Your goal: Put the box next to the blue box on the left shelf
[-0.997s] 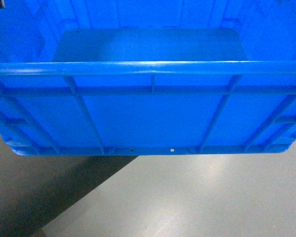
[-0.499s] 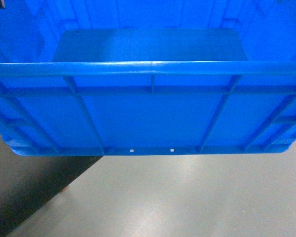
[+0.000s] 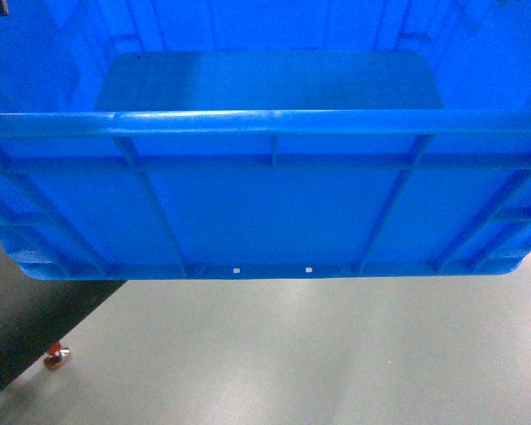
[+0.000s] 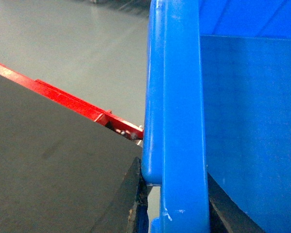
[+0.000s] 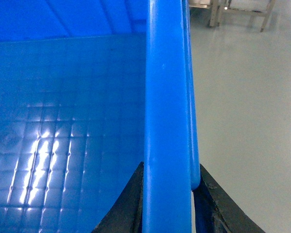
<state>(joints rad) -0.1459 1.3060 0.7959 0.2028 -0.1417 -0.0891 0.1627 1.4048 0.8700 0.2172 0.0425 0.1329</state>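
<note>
The bright-blue box (image 3: 265, 212) fills the upper part of the head view, held up above the grey floor, its ribbed near wall and smooth floor facing me. In the left wrist view my left gripper (image 4: 177, 216) is shut on the box's left rim (image 4: 177, 97), with one dark finger (image 4: 135, 206) on each side. My right gripper (image 5: 167, 211) is likewise shut on the right rim (image 5: 167, 97), with its fingers (image 5: 217, 206) pressed against it. The left shelf and the other blue box are out of view.
A dark flat surface (image 4: 43, 160) edged by a red steel frame (image 4: 68, 101) lies to the left, below the box. Its corner shows as a dark patch (image 3: 18, 336) with a small red fitting (image 3: 55, 356). Metal legs (image 5: 240, 9) stand far right on the glossy floor (image 3: 336, 354).
The dark patch under the box has slid left and shrunk in the head view, uncovering more floor and a small red fitting. The box stays put between both grippers.
</note>
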